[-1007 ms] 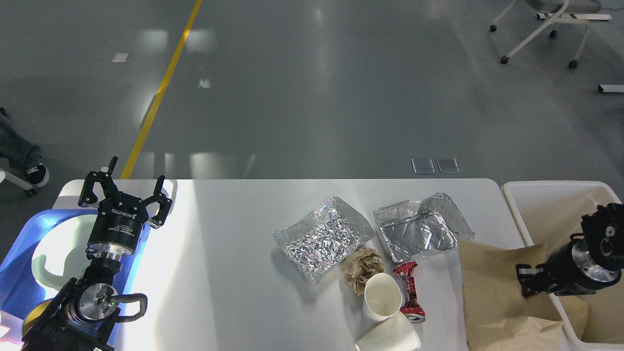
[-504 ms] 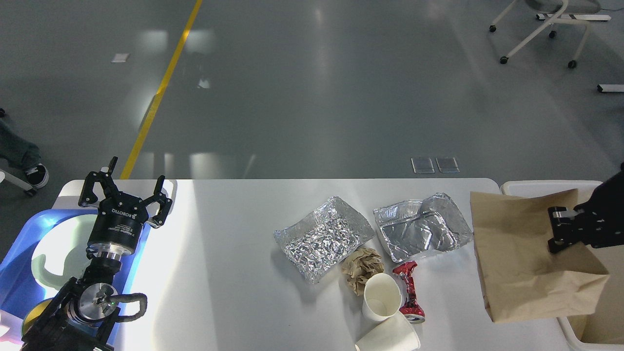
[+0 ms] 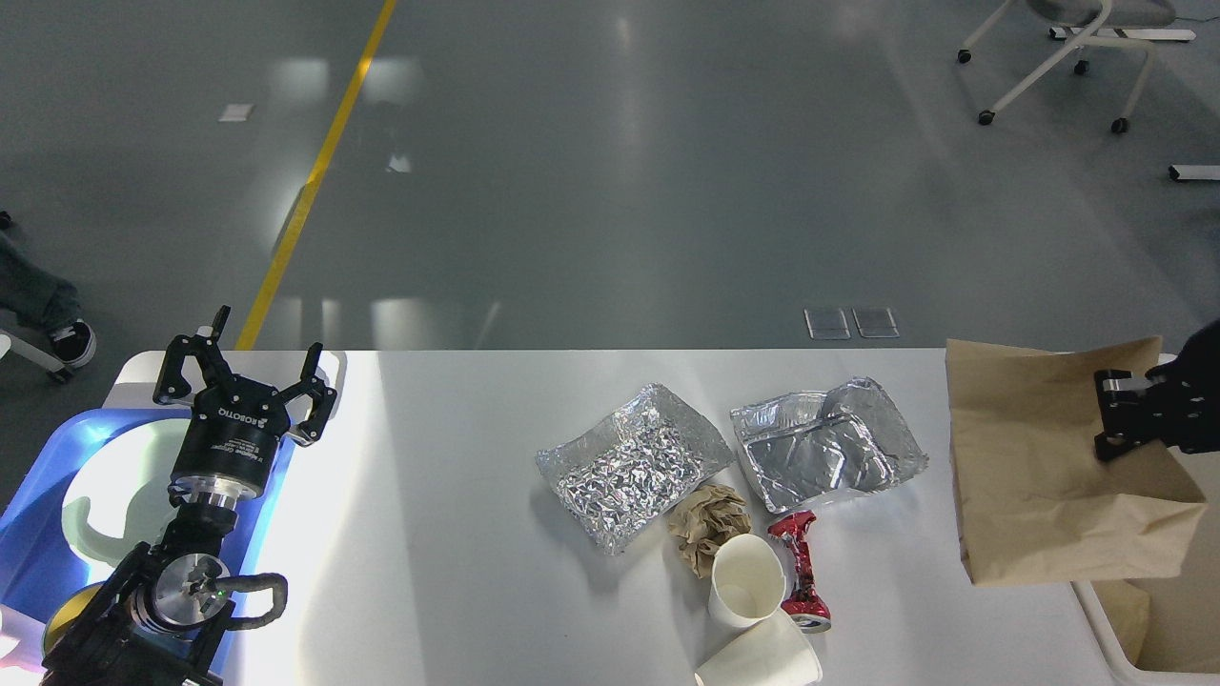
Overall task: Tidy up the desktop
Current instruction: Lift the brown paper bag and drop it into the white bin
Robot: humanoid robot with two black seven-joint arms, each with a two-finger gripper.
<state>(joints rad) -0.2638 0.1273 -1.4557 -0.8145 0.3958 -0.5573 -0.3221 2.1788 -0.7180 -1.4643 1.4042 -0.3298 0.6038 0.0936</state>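
The white desktop point(image 3: 457, 572) carries litter in its middle and right part. My right gripper point(image 3: 1113, 415) is shut on the upper right part of a brown paper bag point(image 3: 1039, 467), which hangs lifted over the table's right end and the bin. My left gripper point(image 3: 246, 372) stands open and holds nothing above the desktop's far left corner. On the desktop lie a crumpled foil sheet point(image 3: 634, 462), a foil tray point(image 3: 824, 448), a brown paper ball point(image 3: 707, 524), a crushed red can point(image 3: 799, 567) and two white paper cups point(image 3: 745, 579).
A blue tray point(image 3: 38, 495) with pale green dishes sits at the left end under my left arm. A white bin point(image 3: 1110, 624) stands off the right end, partly hidden by the bag. A wheeled chair point(image 3: 1058, 57) stands far back right.
My right gripper has lifted the paper bag off the desktop and carried it up and to the right, over the bin. The left arm has not moved.
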